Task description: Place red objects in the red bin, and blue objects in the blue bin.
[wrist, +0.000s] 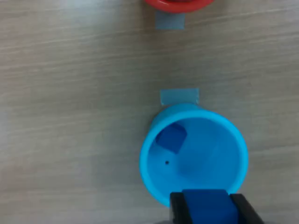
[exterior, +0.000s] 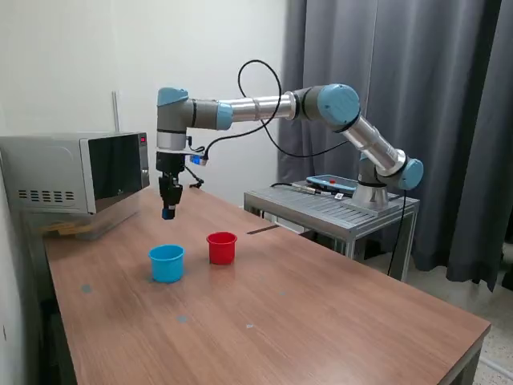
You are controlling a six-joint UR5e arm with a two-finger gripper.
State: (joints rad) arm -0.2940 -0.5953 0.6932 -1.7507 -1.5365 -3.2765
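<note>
Light blue cup (wrist: 194, 154) holding a dark blue cube (wrist: 171, 138); another dark blue cube (wrist: 207, 208) between black tool (wrist: 207, 210) fingers. Red cup (exterior: 222, 247). Brown wood-grain table (exterior: 321, 313). Grey curtain (exterior: 449, 96).

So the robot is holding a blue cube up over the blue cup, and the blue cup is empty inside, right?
Not quite. The blue cup isn't empty: the wrist view shows one blue cube already lying inside it. The rest is right: the gripper holds another blue cube between its fingers, up above the cup.
</note>
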